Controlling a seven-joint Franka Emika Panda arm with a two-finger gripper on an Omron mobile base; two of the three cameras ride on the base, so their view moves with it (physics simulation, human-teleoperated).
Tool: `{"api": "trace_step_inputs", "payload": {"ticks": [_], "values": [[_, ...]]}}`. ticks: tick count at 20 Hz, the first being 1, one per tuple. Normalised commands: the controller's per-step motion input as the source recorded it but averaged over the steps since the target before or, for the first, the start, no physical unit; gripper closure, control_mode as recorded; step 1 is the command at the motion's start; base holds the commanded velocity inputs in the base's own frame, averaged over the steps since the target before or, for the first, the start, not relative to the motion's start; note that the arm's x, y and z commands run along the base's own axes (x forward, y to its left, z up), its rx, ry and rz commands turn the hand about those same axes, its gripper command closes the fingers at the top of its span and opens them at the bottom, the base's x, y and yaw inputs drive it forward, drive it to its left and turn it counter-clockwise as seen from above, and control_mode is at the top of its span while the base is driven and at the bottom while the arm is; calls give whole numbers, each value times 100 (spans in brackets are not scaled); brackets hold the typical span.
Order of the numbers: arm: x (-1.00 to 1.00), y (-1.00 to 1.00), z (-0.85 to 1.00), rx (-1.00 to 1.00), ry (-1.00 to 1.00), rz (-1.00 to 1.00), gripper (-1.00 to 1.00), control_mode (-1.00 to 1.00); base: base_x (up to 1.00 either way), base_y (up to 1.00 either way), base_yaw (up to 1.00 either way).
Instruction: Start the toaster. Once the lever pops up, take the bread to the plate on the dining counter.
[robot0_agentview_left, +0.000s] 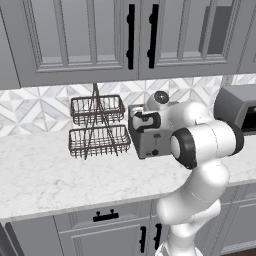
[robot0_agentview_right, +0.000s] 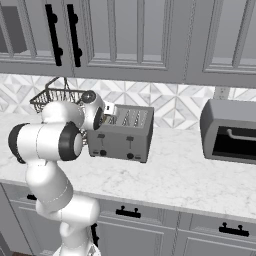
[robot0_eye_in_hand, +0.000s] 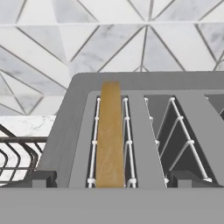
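The grey toaster (robot0_eye_in_hand: 144, 87) stands on the marble counter against the tiled wall, seen also as toaster (robot0_agentview_left: 150, 142) and toaster (robot0_agentview_right: 122, 135). A tan slice of bread (robot0_eye_in_hand: 109, 135) sits upright in its leftmost slot, the top edge above slot level. My gripper (robot0_eye_in_hand: 113, 181) hovers just above that end of the toaster, open, its fingertips (robot0_eye_in_hand: 43, 178) on either side of the bread's slot and touching nothing. A dark lever (robot0_agentview_right: 101, 136) shows on the toaster's front. The plate and the dining counter are out of view.
A two-tier wire basket (robot0_agentview_left: 97, 125) stands close to the toaster's left. A larger grey toaster oven (robot0_agentview_right: 230, 132) sits to the right. Wall cabinets (robot0_agentview_left: 130, 40) hang low overhead. Open counter (robot0_agentview_right: 190, 175) lies in front.
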Motion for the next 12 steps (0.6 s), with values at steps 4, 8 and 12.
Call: {"api": "trace_step_inputs", "payload": {"ticks": [4, 8, 12], "values": [[0, 0, 0, 0, 0, 0, -100, -100, 0, 0, 0], [0, 0, 0, 0, 0, 0, -100, -100, 0, 0, 0], [0, 0, 0, 0, 0, 0, 100, -100, 0, 0, 0]]}}
